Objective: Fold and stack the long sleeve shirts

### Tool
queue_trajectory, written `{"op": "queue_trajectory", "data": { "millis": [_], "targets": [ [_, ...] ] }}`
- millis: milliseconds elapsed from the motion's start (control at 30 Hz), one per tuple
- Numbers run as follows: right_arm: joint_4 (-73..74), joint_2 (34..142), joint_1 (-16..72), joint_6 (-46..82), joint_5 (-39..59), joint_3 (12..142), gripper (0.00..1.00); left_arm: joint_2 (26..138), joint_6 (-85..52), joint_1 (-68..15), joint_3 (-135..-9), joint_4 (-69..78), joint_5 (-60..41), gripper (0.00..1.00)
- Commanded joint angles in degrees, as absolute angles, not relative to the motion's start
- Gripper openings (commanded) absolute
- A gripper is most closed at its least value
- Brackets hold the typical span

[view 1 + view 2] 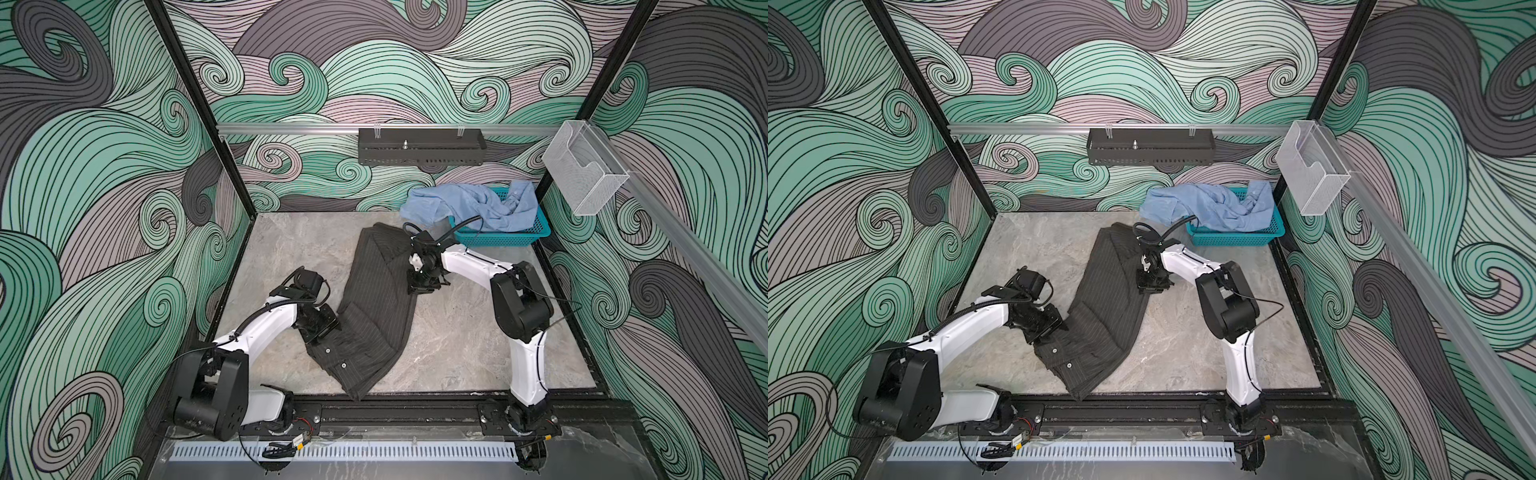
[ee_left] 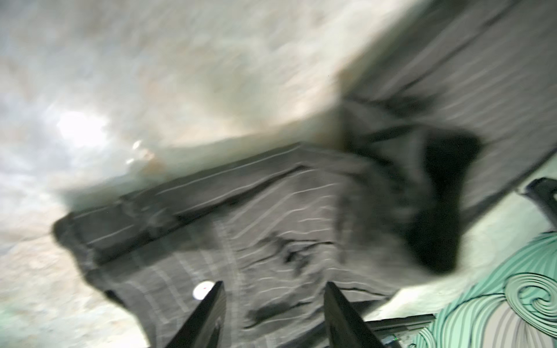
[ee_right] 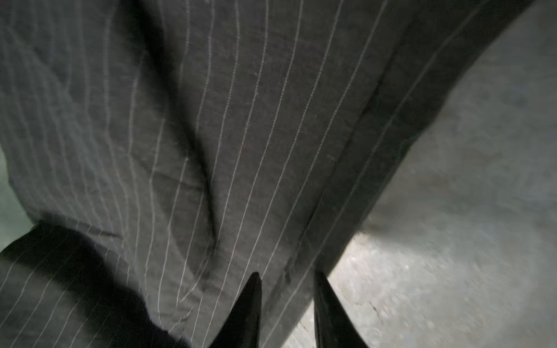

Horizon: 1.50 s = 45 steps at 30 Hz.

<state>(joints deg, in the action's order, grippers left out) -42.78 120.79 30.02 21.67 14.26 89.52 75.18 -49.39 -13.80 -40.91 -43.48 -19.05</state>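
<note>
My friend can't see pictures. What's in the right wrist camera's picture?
A dark grey pinstriped shirt fills most of the picture, creased, lying on a grey marbled table. Nearest the camera, the right gripper shows two black fingertips standing apart, with the shirt's hemmed edge between them.

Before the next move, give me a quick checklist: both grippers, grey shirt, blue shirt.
1. Grey pinstripe shirt lies as a long folded strip on the table: ok.
2. Its near end reaches the table's front edge; overhang: cannot tell.
3. Left gripper is over the button end, jaws apart: ok.
4. Right gripper straddles the shirt's side hem, jaws apart and not clamped: not ok for lifting.
5. Blue shirt is crumpled over the basket, apart from the grey one: ok, but not yet folded.
</note>
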Motion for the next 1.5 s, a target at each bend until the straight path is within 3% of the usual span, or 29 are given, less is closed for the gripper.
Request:
{"op": "queue_trajectory", "data": {
  "millis": [0, 300, 567, 700, 800, 967, 1167, 1267, 1467],
  "targets": [
    [-41.43, 124.51, 29.99, 21.43, 14.87, 93.96, 0.30, 74.66, -49.43, -13.36, -35.53, -43.78, -20.00, 0.50],
    [-48.12, 137.17, 27.63, 15.97, 12.22, 111.10, 0.26, 75.85, -57.74, -20.43, -25.57, -33.80, -23.85, 0.39],
    [-53.36, 144.41, 26.45, 11.48, 15.68, 128.08, 0.37, 72.48, -71.79, -32.34, -23.81, -26.44, -24.42, 0.34],
    [-53.57, 140.12, 26.46, 11.25, 15.42, 128.01, 0.45, 62.34, -72.09, -32.43, -28.64, -34.16, -21.28, 0.45],
    [-52.93, 132.01, 26.50, 11.81, 13.93, 122.54, 0.48, 55.70, -70.45, -32.26, -34.90, -40.68, -16.70, 0.52],
    [-47.07, 115.04, 27.55, 16.06, 13.94, 102.52, 0.56, 48.70, -65.96, -30.99, -37.10, -44.82, -8.19, 0.60],
    [-37.16, 97.43, 32.30, 22.70, 16.59, 76.47, 0.60, 51.49, -55.84, -23.24, -31.57, -38.62, -10.51, 0.63],
    [-36.75, 93.12, 36.04, 23.90, 15.92, 69.89, 0.60, 54.94, -52.79, -19.21, -29.72, -34.91, -13.57, 0.59],
    [-36.37, 86.98, 38.69, 25.26, 14.74, 61.60, 0.58, 61.48, -50.84, -19.06, -29.48, -33.38, -21.70, 0.54]
  ]
}}
